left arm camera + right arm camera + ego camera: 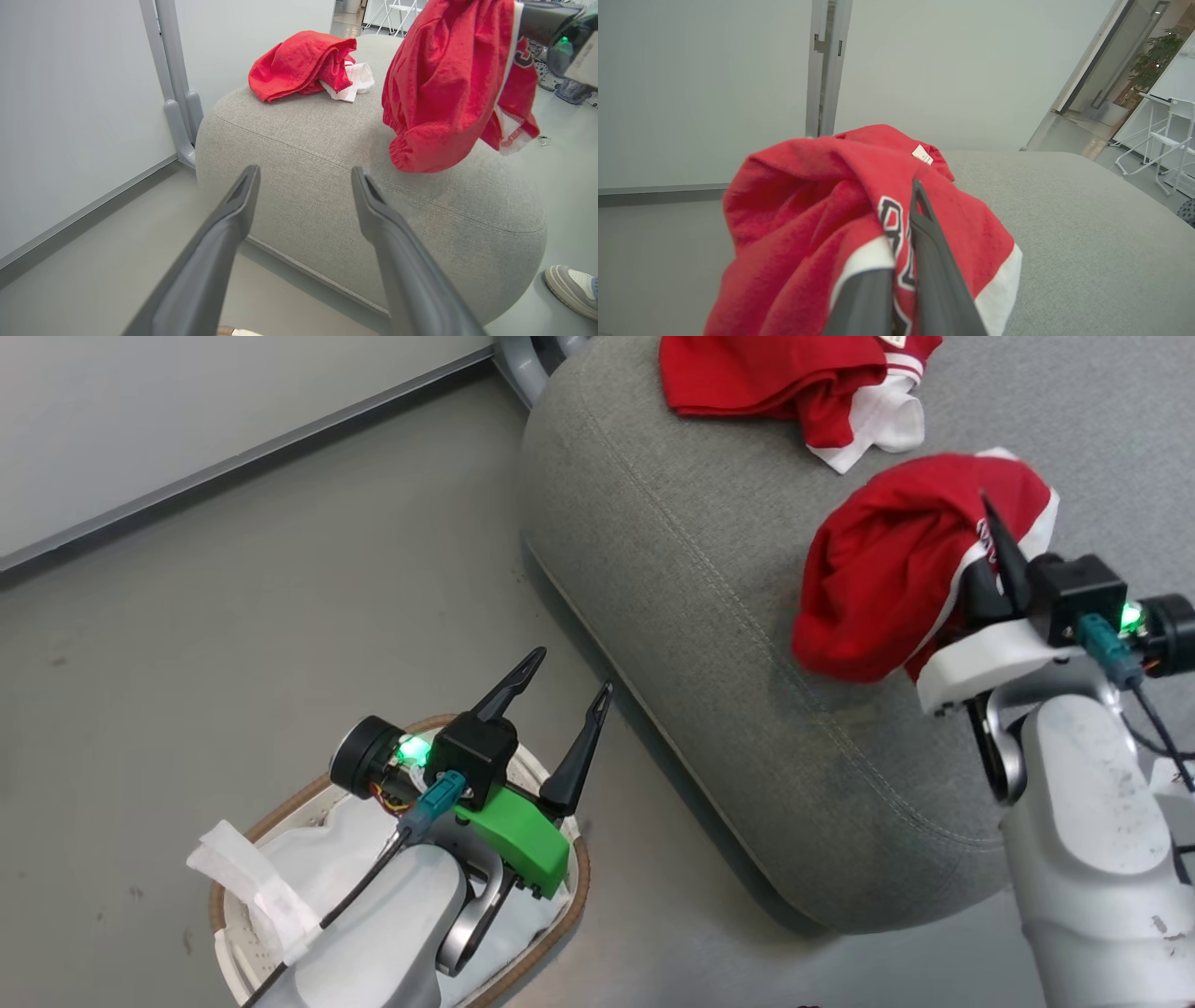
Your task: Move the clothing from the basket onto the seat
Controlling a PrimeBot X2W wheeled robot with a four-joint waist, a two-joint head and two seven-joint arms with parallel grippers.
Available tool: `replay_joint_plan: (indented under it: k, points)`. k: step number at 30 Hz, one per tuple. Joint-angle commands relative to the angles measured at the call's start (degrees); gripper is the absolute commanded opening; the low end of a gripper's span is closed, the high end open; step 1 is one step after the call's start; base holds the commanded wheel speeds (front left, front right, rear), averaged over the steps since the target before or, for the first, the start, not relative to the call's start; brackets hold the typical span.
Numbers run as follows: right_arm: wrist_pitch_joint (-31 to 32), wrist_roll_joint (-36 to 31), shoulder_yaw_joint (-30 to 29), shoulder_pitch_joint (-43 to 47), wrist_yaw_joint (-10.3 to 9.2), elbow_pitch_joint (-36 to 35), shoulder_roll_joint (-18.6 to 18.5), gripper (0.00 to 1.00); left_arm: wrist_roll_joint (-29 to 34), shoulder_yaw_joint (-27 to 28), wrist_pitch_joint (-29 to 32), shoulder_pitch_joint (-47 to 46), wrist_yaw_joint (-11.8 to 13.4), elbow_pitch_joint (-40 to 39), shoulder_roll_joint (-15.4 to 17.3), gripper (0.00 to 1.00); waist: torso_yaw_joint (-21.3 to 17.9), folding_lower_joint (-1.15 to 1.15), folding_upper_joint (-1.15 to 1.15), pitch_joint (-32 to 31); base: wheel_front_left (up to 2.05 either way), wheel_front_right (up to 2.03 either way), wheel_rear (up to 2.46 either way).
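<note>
A red garment with white trim (896, 560) hangs over the grey seat (709, 616), pinched by my right gripper (994, 537), which is shut on it. The right wrist view shows the same garment (808, 224) draped over the closed fingers (924, 252), with part of its lettering showing. Another red and white garment (794, 383) lies crumpled at the seat's far end, also seen as the lying garment (303, 63). My left gripper (560, 709) is open and empty above the white basket (560, 919), whose white liner (308, 863) shows.
A grey metal post (175, 84) and a white wall (187, 411) stand beyond the seat. A person's shoe (570, 287) rests on the floor by the seat's near corner. Bare grey floor (280, 616) lies between basket and wall.
</note>
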Motion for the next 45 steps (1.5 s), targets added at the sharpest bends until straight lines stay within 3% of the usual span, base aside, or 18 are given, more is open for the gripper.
replay_joint_plan:
  k: [1, 4, 10, 16, 23, 29, 36, 37, 38, 39, 40, 45]
  points:
    - [-0.11, -0.89, -1.27, -2.08, -0.08, -0.45, -0.2, 0.0, 0.23, -0.01, 0.14, -1.06, 0.05, -0.04, 0.48, 1.0, 2.2, -0.01, 0.0, 1.47, 0.0, 0.0, 0.0]
    - [-0.11, -2.12, -3.85, -5.81, -0.08, -0.39, -1.74, 0.0, 0.15, -0.1, 0.15, -1.42, -0.03, -0.22, 0.62, 1.0, 4.21, -0.01, 0.0, 2.51, 0.0, 0.0, 0.0]
    - [-0.11, -4.14, -8.63, -15.38, -0.08, 2.74, -9.22, 0.0, 0.97, -0.89, 0.55, -2.72, -0.22, -0.95, 0.65, 1.0, 9.6, -0.01, 0.0, 5.55, 0.0, 0.0, 0.0]
    - [0.2, -6.43, -14.4, -24.07, -0.08, 9.12, -16.97, 0.0, 1.58, -1.2, 0.83, -4.25, 0.08, -2.72, 0.63, 1.0, 15.08, -0.01, 0.0, 9.74, 0.0, 0.0, 0.0]
    - [1.4, -10.69, -18.21, -28.46, -0.08, 17.59, -21.95, 0.0, 2.68, -1.74, 1.14, -6.16, 0.54, -5.21, 0.78, 1.0, 19.1, -0.01, 0.0, 14.96, 0.0, 0.0, 0.0]
    - [0.58, -14.01, -22.9, -27.77, -0.08, 24.06, -19.46, 0.0, 3.02, -1.89, 1.09, -7.43, 1.09, -6.52, 0.3, 1.0, 20.19, -0.01, 0.0, 18.31, 0.0, 0.0, 0.0]
    - [0.05, -18.57, -27.46, -27.71, -0.08, 28.74, -15.96, 0.0, 2.79, -1.42, 1.04, -8.25, 1.0, -6.1, 1.51, 1.0, 18.7, -0.01, 0.0, 20.13, 0.0, 0.0, 0.0]
    - [-0.01, -19.14, -27.57, -27.85, -0.08, 28.99, -15.53, 0.03, 2.64, -1.33, 0.99, -8.31, 1.07, -6.02, 1.6, 1.0, 18.4, -0.01, 0.0, 20.04, 0.0, 0.0, 0.0]
    - [0.01, -19.53, -27.45, -27.93, -0.08, 28.79, -15.25, 0.23, 2.5, -1.23, 0.95, -8.36, 1.11, -5.99, 1.65, 1.0, 18.14, -0.01, 0.0, 19.93, 0.0, 0.0, 0.0]
    - [-0.02, -19.63, -26.16, -27.18, -0.07, 26.72, -13.8, 0.76, 2.2, -0.86, 0.76, -8.49, 1.25, -5.77, 2.12, 1.0, 17.25, -0.01, 0.0, 19.26, 0.0, 0.0, 0.0]
    - [-0.03, -19.58, -25.67, -26.65, -0.08, 26.07, -13.57, 1.0, 2.07, -0.73, 0.73, -8.49, 1.32, -5.74, 2.28, 1.0, 17.0, -0.01, 0.0, 18.98, 0.0, 0.0, 0.0]
    - [-0.05, -18.41, -23.24, -23.16, -0.08, 23.94, -12.4, 1.0, 1.49, 0.1, 0.15, -7.75, 1.64, -5.32, 2.63, 1.0, 15.92, -0.01, 0.0, 16.09, 0.0, 0.0, 0.0]
